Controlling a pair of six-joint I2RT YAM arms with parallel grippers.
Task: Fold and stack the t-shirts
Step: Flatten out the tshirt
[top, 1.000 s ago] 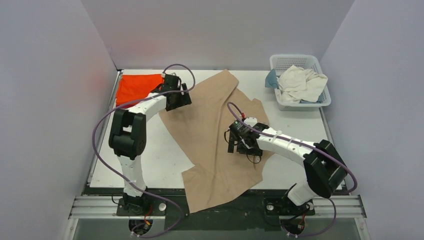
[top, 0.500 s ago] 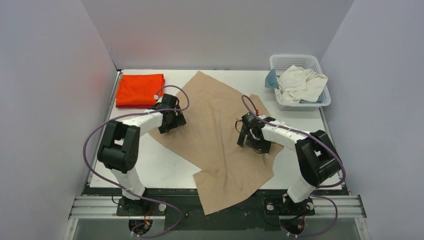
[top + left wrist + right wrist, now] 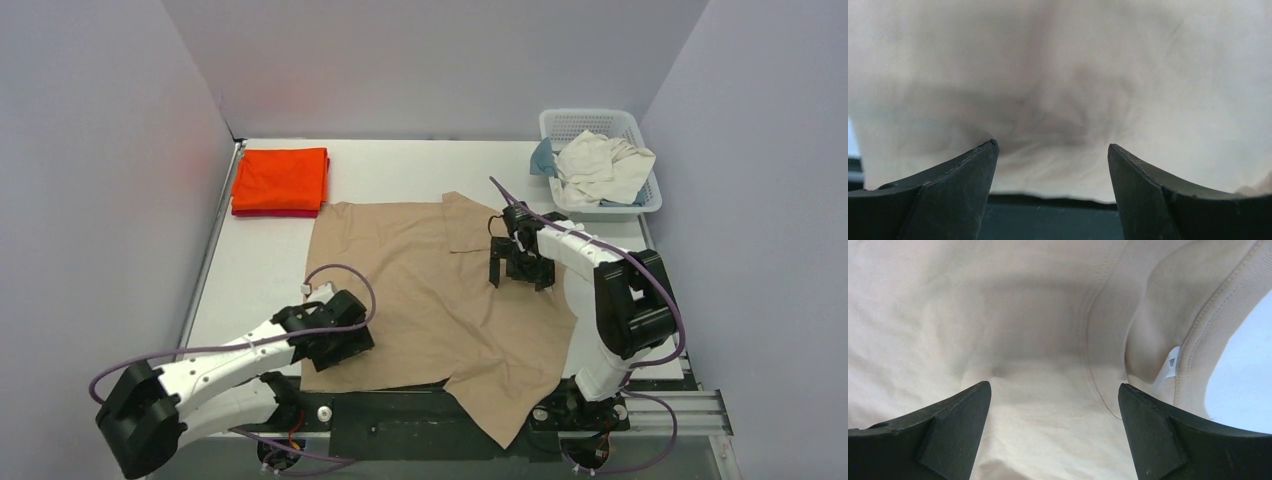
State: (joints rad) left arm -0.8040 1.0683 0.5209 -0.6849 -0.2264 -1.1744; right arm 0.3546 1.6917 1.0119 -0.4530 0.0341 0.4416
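A large tan t-shirt (image 3: 430,290) lies spread on the table, and one corner hangs over the near edge. My left gripper (image 3: 345,347) is at its near left hem. In the left wrist view the gripper (image 3: 1052,150) is open, with the tan cloth's (image 3: 1073,75) edge just beyond the fingertips. My right gripper (image 3: 520,270) sits over the shirt near its collar. In the right wrist view the gripper (image 3: 1054,390) is open above the cloth (image 3: 998,315), with the neck label (image 3: 1172,362) to the right. A folded orange t-shirt (image 3: 281,178) lies on a dark red one (image 3: 275,212) at the far left.
A white lattice basket (image 3: 645,200) at the far right holds a crumpled cream-white shirt (image 3: 603,165) and a blue one (image 3: 542,158). Grey walls close in both sides and the back. A dark rail (image 3: 400,415) runs along the near edge.
The left arm has swung from the far left to the near edge. The right gripper has moved farther away and to the right. The tan shirt has turned and now lies flatter and squarer.
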